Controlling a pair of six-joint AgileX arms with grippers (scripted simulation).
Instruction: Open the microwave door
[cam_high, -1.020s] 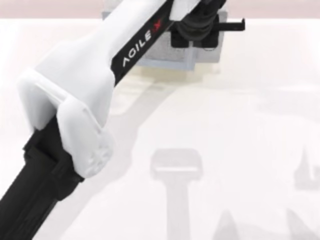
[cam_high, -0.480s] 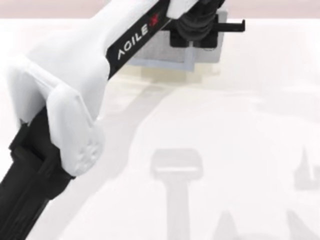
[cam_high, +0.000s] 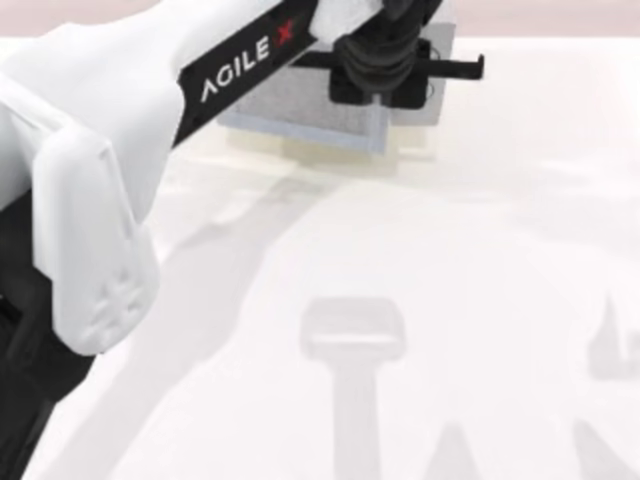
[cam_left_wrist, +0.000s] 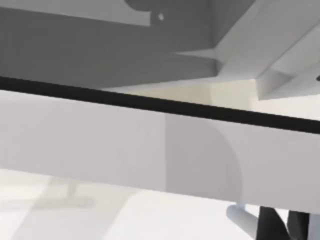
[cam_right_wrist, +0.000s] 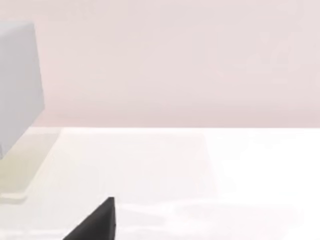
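The microwave door (cam_high: 300, 112), a grey mesh panel, stands at the far edge of the table (cam_high: 450, 280), swung a little way out from the microwave (cam_high: 420, 95), its free edge just under the left gripper (cam_high: 385, 85). That gripper sits right at the door's handle edge; whether its fingers are clenched on the edge or merely hooked behind it I cannot tell, since the wrist hides them. The step in hand looks like the pull-open itself, partway done. Next, the door needs drawing along its hinge arc, wider. The right arm is parked, out of the top view.
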